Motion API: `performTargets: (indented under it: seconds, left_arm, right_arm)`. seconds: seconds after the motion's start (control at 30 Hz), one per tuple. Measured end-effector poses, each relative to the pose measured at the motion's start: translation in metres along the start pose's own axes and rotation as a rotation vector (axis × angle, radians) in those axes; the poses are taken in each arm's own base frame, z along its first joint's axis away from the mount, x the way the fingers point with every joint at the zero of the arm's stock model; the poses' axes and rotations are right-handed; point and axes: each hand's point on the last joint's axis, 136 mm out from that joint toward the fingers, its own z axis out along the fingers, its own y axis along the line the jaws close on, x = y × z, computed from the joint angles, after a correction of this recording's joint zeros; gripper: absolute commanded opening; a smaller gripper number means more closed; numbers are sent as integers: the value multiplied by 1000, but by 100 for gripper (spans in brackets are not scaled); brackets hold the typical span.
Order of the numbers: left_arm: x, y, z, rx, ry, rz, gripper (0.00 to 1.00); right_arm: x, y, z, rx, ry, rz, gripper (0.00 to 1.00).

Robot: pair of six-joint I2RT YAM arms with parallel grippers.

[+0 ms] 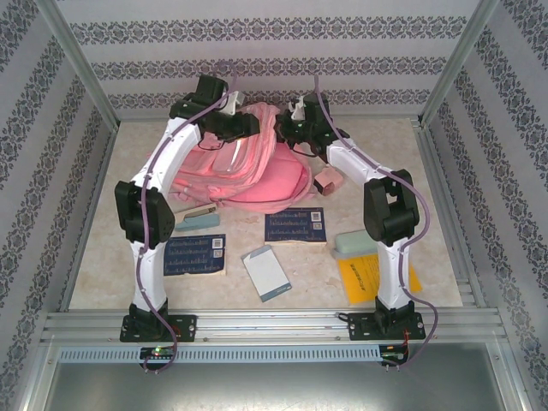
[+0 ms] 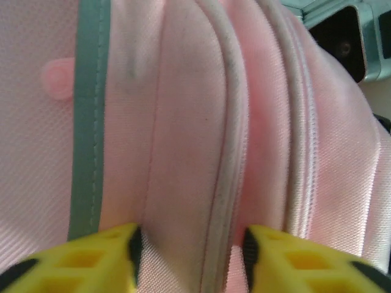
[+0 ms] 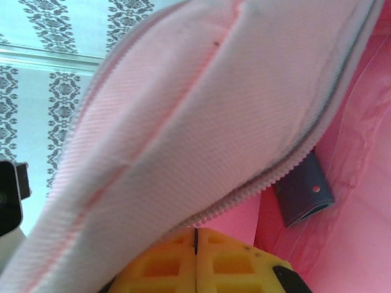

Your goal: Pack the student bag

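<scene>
Yellow fingers (image 2: 91, 259) of the left gripper (image 2: 190, 261) stand spread at the bottom of the left wrist view. A ridge of the student bag (image 2: 183, 122), a large pink fabric backpack with pale zip piping, lies between them, unclamped. In the right wrist view, the right gripper (image 3: 195, 262) shows its fingers (image 3: 159, 268) pressed together just under the bag's zipped flap edge. Whether fabric is nipped between them cannot be told. Pink lining shows beyond, at right.

The step in hand looks like opening the main compartment. Done well, the right gripper would hold the flap high while the left closes on the opposite lip. A gentle pull apart would then make the mouth gape.

In the overhead view, counted from bottom to top:
- one yellow flat packet (image 1: 377, 276)
- one grey-and-white notebook (image 1: 267, 274)
- two dark blue printed cards (image 1: 194, 254) (image 1: 295, 225)
- one pale green block (image 1: 353, 244)
- one teal flat case (image 1: 195, 221)
- one small pink box (image 1: 328, 180)

The one bag lies at upper centre, under both grippers.
</scene>
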Motion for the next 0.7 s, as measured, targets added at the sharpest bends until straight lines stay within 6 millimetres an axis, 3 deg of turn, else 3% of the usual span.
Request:
performTargets:
  seconds: [0.1,0.27,0.4,0.5,0.7]
  left_arm:
    - [2,-7,-20,-60,-29,30,58]
    - [15,-55,-49,-96,-71,164,69]
    - [32,-82,-61,-115,-81,262,75]
    - [39,-80,-60,-179,-82,306,78]
    - [38,-48,-50,-380,-88,347,79]
  right_arm:
    - [1,5,2,-19,4,21,8]
    - [6,13,7,-46,11,48,8]
    - [8,15,9,-53,16,66,8]
    - [8,17,9,-58,14,79,8]
    - [7,19,8,-68,12,99,8]
